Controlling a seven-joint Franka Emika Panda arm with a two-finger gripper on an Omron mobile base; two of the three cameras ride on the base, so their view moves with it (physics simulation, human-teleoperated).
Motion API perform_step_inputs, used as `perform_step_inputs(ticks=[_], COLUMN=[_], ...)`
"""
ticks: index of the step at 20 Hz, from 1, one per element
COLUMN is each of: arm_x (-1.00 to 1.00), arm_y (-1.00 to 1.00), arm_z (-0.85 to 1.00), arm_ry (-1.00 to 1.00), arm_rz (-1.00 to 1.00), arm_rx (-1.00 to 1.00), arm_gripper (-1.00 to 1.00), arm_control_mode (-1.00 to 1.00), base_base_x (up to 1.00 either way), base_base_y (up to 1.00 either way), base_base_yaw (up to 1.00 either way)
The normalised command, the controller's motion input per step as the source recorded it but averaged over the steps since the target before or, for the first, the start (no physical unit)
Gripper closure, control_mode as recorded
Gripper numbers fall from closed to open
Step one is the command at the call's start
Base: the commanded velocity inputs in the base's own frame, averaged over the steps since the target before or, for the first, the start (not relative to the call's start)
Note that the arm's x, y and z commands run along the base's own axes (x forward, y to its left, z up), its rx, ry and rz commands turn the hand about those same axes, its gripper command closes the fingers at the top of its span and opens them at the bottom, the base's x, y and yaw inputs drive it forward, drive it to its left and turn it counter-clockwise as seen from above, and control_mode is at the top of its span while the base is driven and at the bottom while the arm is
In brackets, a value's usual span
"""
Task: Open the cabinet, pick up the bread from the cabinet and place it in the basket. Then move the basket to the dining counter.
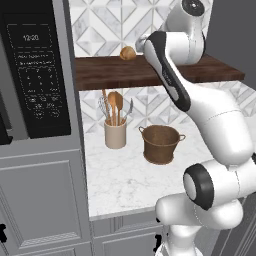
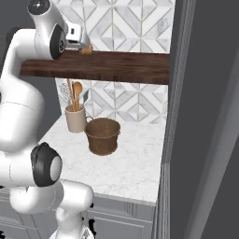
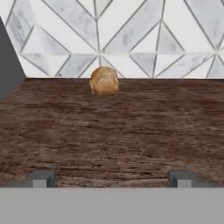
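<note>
The bread (image 3: pixel 104 81), a small golden-brown roll, lies at the back of the cabinet (image 3: pixel 109 131), a long dark wooden shelf against the tiled wall. My gripper (image 3: pixel 111 179) is open just above the shelf's front part, level with the bread and a short way in front of it, with nothing between its fingertips (image 3: pixel 39 179). From the base, the bread (image 1: pixel 127 53) sits on the cabinet (image 1: pixel 110 72) just left of my hand. The round brown basket (image 1: pixel 161 144) stands empty on the marble worktop below. The dining counter is out of view.
A beige crock of utensils (image 1: pixel 115 134) stands left of the basket (image 2: pixel 103 136). A tall grey unit with a black oven panel (image 1: pixel 35 75) closes off the left. A dark grey wall panel (image 2: pixel 205 116) bounds the right. The marble worktop (image 1: pixel 125 185) has free room in front.
</note>
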Motion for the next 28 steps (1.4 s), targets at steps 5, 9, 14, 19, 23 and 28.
perform_step_inputs(ticks=[5, 9, 14, 19, 23, 28], arm_x=[0.50, 0.45, 0.49, 0.50, 0.47, 0.37], arm_y=[0.21, 0.16, 0.08, 0.01, 0.00, 0.05], arm_z=[-0.04, -0.13, -0.18, -0.05, -0.04, -0.03], arm_ry=[0.00, 0.02, 0.02, 0.00, 0.00, 0.00], arm_rz=[0.00, 0.00, 0.00, 0.00, 0.00, 0.00], arm_rx=[0.00, 0.00, 0.00, 0.00, 0.00, 0.00], arm_gripper=[-1.00, -1.00, -1.00, -1.00, -1.00, -1.00], arm_control_mode=[-1.00, -1.00, -1.00, -1.00, -1.00, -1.00], base_base_x=[0.00, 0.00, 0.00, 0.00, 0.00, 0.00], base_base_y=[0.00, 0.00, 0.00, 0.00, 0.00, 0.00], base_base_yaw=[0.00, 0.00, 0.00, 0.00, 0.00, 0.00])
